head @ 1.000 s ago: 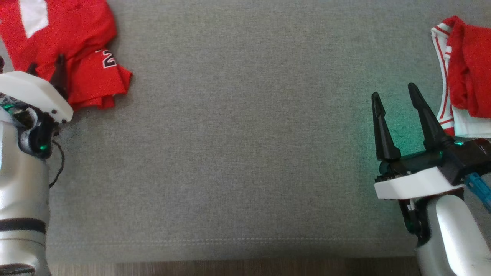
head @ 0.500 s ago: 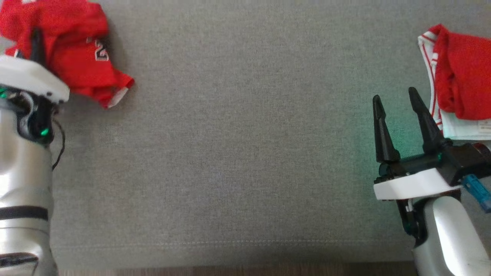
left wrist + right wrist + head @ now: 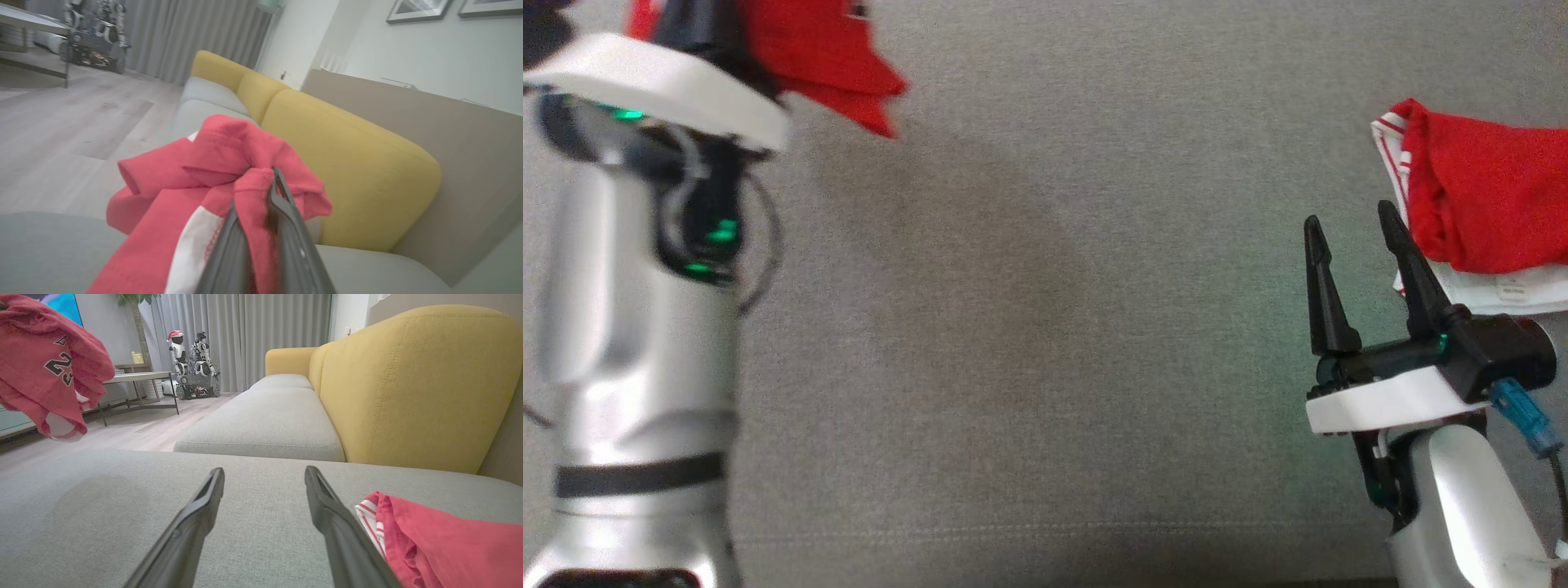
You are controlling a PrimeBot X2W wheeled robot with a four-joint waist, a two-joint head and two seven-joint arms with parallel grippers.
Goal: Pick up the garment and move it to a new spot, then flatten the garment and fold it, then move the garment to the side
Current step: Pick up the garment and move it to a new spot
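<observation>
Between the clamped tips of my left pincer (image 3: 273, 176) hangs the crumpled red-and-white cloth jersey (image 3: 212, 163), clear above the grey fabric cushion (image 3: 1045, 327); gripped by one small fold, it could slip out if I swing fast.

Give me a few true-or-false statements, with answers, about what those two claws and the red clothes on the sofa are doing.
1. The left gripper is shut on the red garment. True.
2. That garment lies flat on the grey cushion. False: it hangs bunched above it.
3. The right gripper is open and holds nothing. True.
4. The sofa back is blue. False: it is yellow.
</observation>
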